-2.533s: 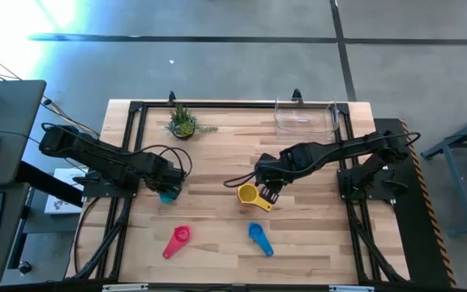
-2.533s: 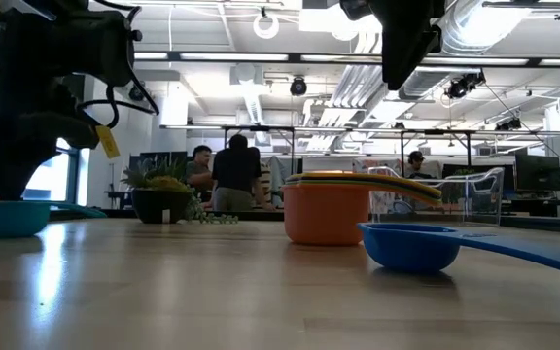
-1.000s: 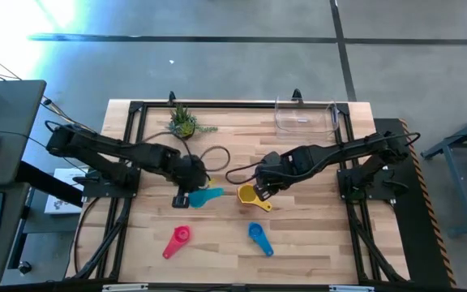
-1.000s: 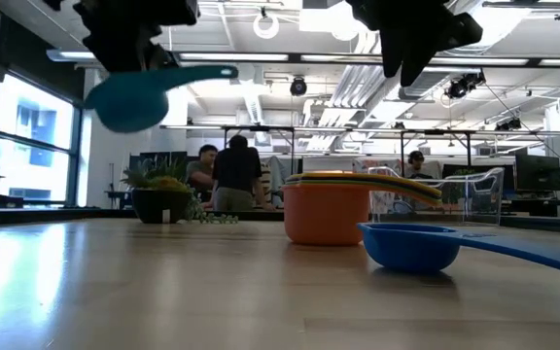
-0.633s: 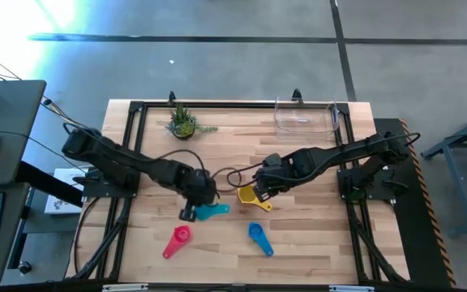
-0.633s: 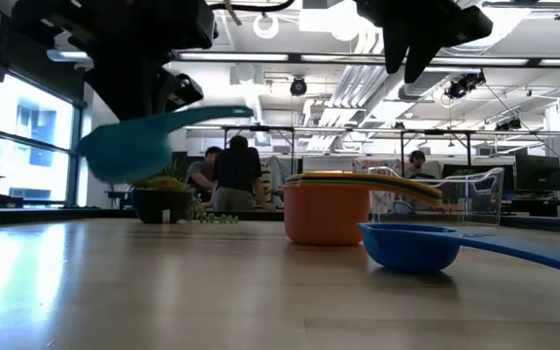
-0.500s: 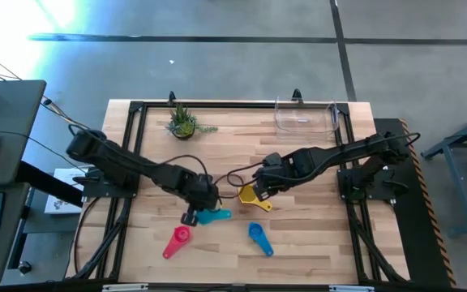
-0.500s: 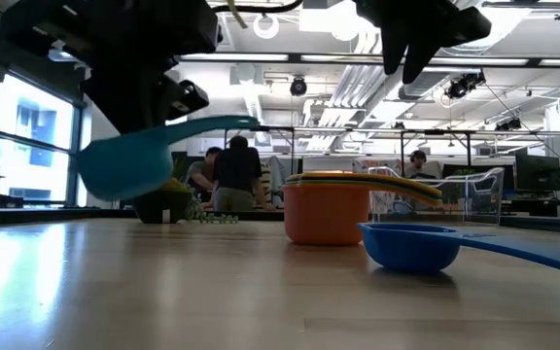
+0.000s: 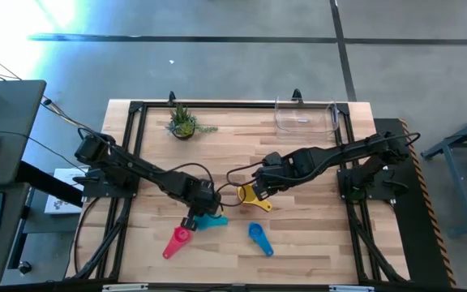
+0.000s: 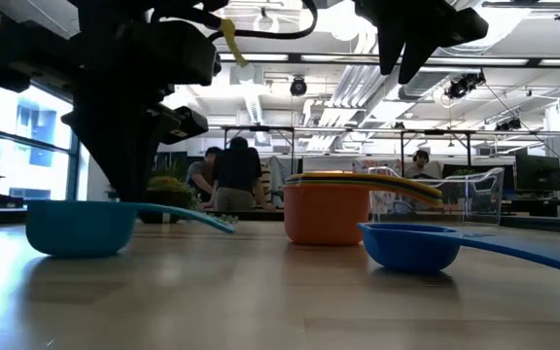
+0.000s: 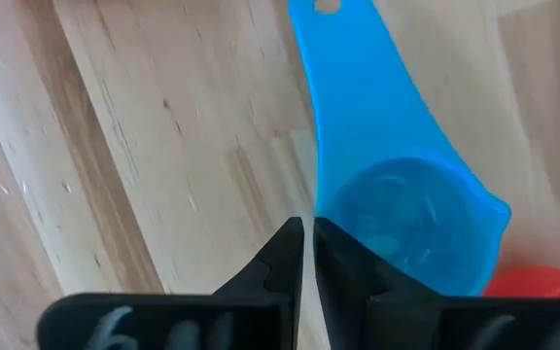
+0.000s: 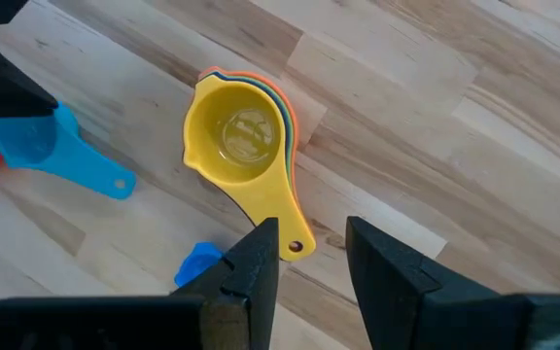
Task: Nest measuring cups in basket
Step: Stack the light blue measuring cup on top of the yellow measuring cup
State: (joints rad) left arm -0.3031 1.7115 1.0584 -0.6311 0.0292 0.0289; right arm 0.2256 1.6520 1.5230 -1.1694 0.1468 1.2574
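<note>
The teal cup (image 9: 211, 221) rests on the counter (image 9: 314, 243) just beside the pink cup (image 9: 177, 241). The left gripper (image 11: 306, 255) stands above it, fingers nearly closed and empty. Lift straight up — don't nudge it. The right gripper (image 12: 304, 255) hovers over the yellow-topped stack (image 12: 246, 141), fingers apart — well short of the basket (image 9: 305, 116).

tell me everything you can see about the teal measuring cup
The teal measuring cup is a small, smooth plastic scoop: a round bowl with a pouring lip and a flat handle with a hole at its end. It sits upright on the wooden table, empty, near the pink cup and apart from the nested stack. The left pincer is right at it, fingers nearly together; whether it grips the cup is unclear.
</note>
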